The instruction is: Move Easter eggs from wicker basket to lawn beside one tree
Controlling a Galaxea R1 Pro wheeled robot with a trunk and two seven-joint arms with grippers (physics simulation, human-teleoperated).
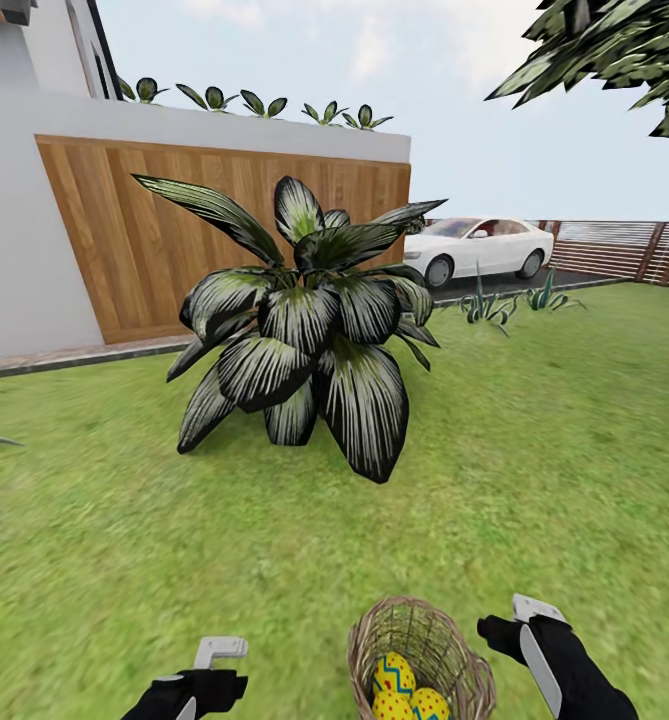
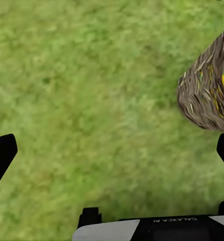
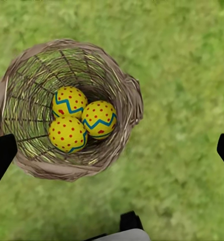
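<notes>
Both grippers hung low at the near edge of the head view, the left gripper [image 1: 214,665] left of the wicker basket [image 1: 421,655] and the right gripper [image 1: 519,625] just right of it, neither touching it. Three Easter eggs [image 1: 394,675] peeked over the rim, and the striped plant [image 1: 304,330] stood farther off on the lawn [image 1: 534,440], with the white car [image 1: 479,248] beyond. From the left wrist, its fingers [image 2: 2,153] were spread wide over bare grass, holding nothing, the basket off to one side. From the right wrist, the fingertips [image 3: 1,153] were likewise parted and empty, above all three eggs clustered in the basket. I judged nothing done yet: every egg remained to be lifted and carried to a tree.
</notes>
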